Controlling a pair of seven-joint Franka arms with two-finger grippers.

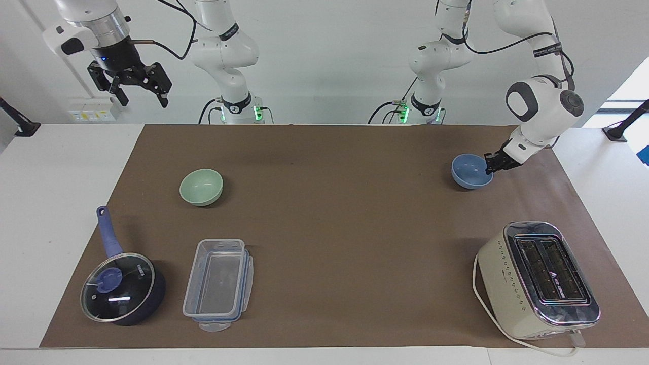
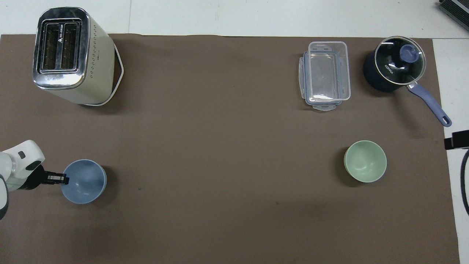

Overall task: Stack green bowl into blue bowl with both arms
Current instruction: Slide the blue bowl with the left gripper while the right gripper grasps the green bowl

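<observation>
Blue bowl is pinched at its rim by the left end effector; the right end effector waits open, raised.

1. Toaster: cream body, chrome top, two slots, white cord at its base. At the left arm's end of the table; after the blue bowl, closest to the left gripper.
2. Saucepan: dark blue, glass lid, blue handle. At the right arm's end, well apart from that gripper.
3. Clear rectangular container: just beside the saucepan.
4. Brown mat: under all items, on a white table.
</observation>
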